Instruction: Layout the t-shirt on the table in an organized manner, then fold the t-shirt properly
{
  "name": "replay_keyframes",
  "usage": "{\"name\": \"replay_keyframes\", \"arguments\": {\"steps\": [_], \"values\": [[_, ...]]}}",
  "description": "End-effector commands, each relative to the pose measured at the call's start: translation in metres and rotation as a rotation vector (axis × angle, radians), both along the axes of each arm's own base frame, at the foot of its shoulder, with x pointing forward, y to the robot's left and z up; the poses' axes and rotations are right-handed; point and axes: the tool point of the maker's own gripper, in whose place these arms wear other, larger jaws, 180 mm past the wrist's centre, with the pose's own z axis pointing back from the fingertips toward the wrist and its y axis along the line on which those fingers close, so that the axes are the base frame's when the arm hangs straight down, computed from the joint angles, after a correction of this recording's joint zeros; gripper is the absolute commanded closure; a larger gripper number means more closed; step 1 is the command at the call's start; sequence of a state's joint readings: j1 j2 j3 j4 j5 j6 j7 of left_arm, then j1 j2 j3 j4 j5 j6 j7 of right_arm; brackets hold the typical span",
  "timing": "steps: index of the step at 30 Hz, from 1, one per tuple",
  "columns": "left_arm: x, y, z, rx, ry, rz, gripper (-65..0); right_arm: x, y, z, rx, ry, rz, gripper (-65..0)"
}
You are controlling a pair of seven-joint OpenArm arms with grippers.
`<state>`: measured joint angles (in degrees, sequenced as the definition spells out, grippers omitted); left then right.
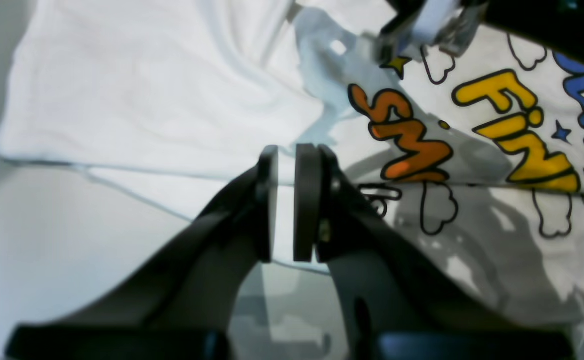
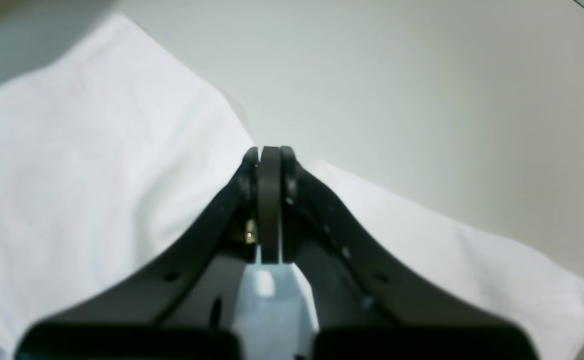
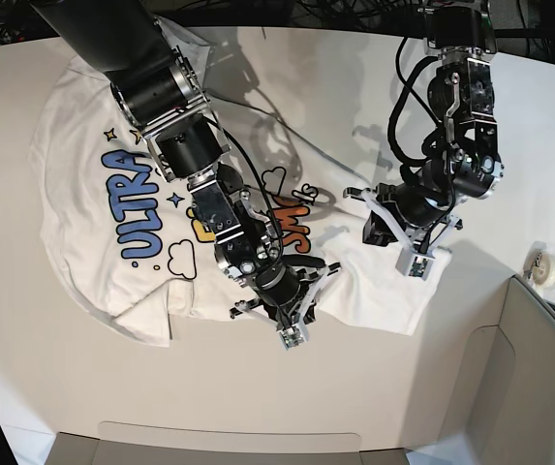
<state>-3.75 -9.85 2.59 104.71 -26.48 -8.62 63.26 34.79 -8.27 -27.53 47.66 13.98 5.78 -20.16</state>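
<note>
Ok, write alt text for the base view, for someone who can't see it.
Two black robot arms bend over a white printed cotton t-shirt spread rumpled on a large off-white table. The left gripper is raised over the shirt and the right gripper sits low at the shirt's near hem, part of which is folded over the print.

light: bright, overhead | shadows: soft | wrist views: blurred, perhaps edge-warped
</note>
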Motion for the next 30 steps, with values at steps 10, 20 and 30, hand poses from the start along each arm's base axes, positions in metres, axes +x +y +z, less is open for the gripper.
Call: {"name": "replay_keyframes", "arguments": {"steps": [10, 20, 30], "values": [[-0.010, -0.004, -0.045, -0.030, 0.064, 0.011, -5.0, -0.006, -0.002, -0.038, 0.088, 0.150, -0.050, 0.0], [-0.054, 0.027, -0.104, 0.155, 0.180, 0.046, -5.0, -0.012, -0.014, -0.064, 0.050, 0.215, -0.079, 0.0], [-0.133, 0.030, -0.105, 0.229, 0.234, -0.034, -5.0, 0.005, -0.063, -0.069, -0.021, 0.204, -0.242, 0.0]]}}
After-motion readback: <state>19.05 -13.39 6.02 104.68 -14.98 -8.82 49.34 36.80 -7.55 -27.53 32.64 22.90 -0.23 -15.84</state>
